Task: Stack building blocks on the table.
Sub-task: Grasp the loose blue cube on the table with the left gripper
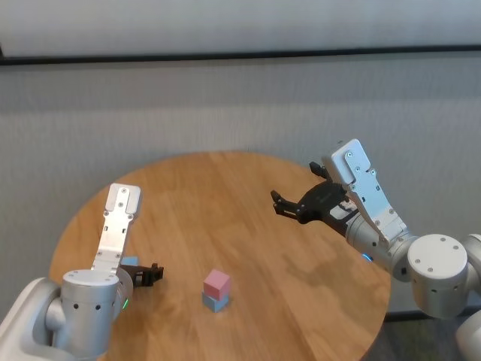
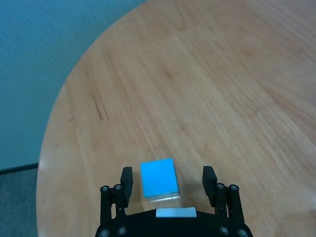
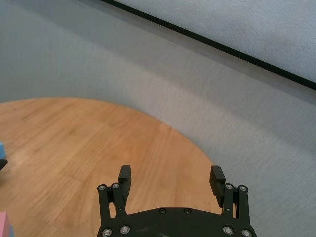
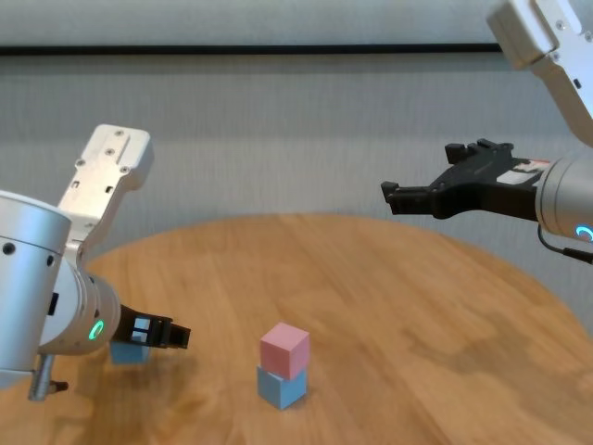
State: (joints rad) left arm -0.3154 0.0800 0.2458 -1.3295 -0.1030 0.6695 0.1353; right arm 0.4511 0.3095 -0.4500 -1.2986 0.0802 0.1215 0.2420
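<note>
Pale pink block (image 1: 216,282) sits stacked on a light blue block (image 1: 215,302) on the round wooden desk (image 1: 225,203), toward its near edge.

Taking that two-block stack as the landmark: the second light blue block (image 2: 159,178) rests on the desk well to the stack's left, near the desk's left rim, and lies between the fingers of the left hand (image 2: 168,181), which is low over the wood; the fingers stand spread on either side of it with a gap at each face, so it is not gripped. The right hand (image 1: 291,206) hangs in the air well above and to the right of the stack, farther back, its fingers spread wide and grasping nothing.
</note>
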